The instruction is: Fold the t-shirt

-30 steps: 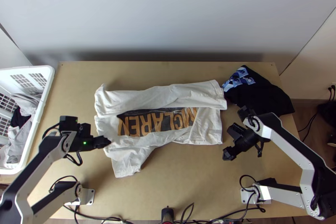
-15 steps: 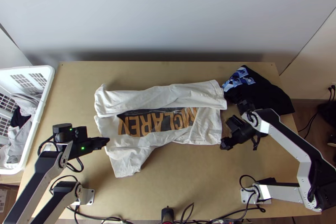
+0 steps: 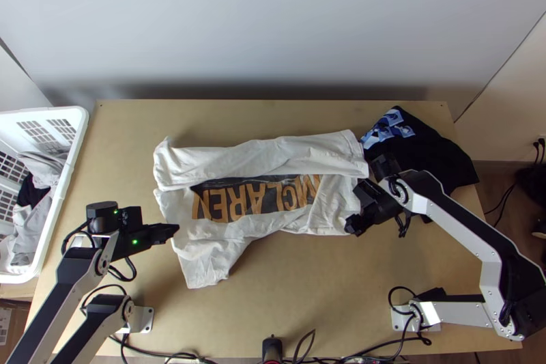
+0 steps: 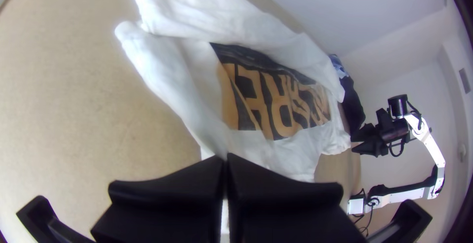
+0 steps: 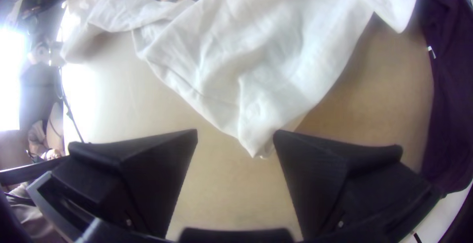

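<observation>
One shirt (image 3: pixel 293 156) lies mid-bench, open bench (image 3: pixel 293 302) at its near edge. Left claw (image 3: pixel 176 229): closed at its left edge, hold unclear. Right claw (image 3: pixel 356 208): wide apart, empty, by its near right corner.

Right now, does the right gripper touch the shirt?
Cannot tell. In the right wrist view, the open right gripper straddles the shirt's corner; one tip overlaps its edge, but depth is unclear.

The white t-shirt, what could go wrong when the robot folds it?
The right tool is open over a narrow corner of the t-shirt, so it might miss or slip. A piece sticks out toward the robot, so the fold could turn out crooked. The dark cloth lies right by the t-shirt and might get caught.
</observation>
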`<state>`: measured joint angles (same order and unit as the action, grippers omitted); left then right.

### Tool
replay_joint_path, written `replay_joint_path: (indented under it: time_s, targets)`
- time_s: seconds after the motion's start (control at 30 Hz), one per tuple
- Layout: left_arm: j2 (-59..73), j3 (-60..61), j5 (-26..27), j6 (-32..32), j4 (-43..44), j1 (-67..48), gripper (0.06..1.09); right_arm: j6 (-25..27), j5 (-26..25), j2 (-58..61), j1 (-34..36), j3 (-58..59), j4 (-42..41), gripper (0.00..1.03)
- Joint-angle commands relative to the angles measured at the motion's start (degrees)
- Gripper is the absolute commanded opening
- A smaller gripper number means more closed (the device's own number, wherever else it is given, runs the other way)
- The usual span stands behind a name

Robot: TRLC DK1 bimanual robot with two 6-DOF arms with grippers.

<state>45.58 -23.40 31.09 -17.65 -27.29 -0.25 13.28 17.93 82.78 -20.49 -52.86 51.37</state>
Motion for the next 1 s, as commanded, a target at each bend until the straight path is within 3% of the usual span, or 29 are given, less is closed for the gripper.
replay_joint_path:
  time_s: [0.0, 0.07, 0.17, 0.2, 0.27, 0.4, 0.67, 0.97]
  targets:
    - [0.03, -0.42, 0.02, -0.28, -0.13, -0.01, 0.09, -0.27, -0.27, 1.06, -0.60, 0.21, -2.16, 0.63]
    - [0.03, -0.51, 0.02, -0.37, -0.13, -0.01, 0.09, -0.62, -0.27, 1.24, -0.69, 0.65, -3.21, 0.52]
    - [0.03, -0.42, 0.02, -0.37, -0.40, 0.08, 0.09, -0.62, -0.62, 2.03, -0.69, 1.09, -3.83, 0.52]
    - [-0.06, -0.42, 0.02, -0.37, -0.57, 0.08, 0.09, -0.71, -1.50, 2.03, -0.69, 1.36, -4.44, 0.45]
    - [-0.14, -0.51, 0.02, -0.37, -0.92, 0.25, 0.09, -0.62, -2.38, 1.42, -0.60, 2.32, -6.55, 0.01]
    - [-0.23, -1.30, 0.02, -0.37, -2.59, 0.87, 0.09, 0.08, -5.19, 0.01, -0.60, 2.50, -7.17, 0.03]
    - [1.00, -7.80, 0.64, -0.37, -5.41, 4.03, 0.09, 1.14, -5.63, -4.03, 3.26, -0.14, -7.17, 0.03]
    - [7.85, -13.52, 6.26, 2.09, -6.46, 16.51, 0.09, 3.25, -5.98, -7.81, 8.19, 0.83, -6.37, 0.03]
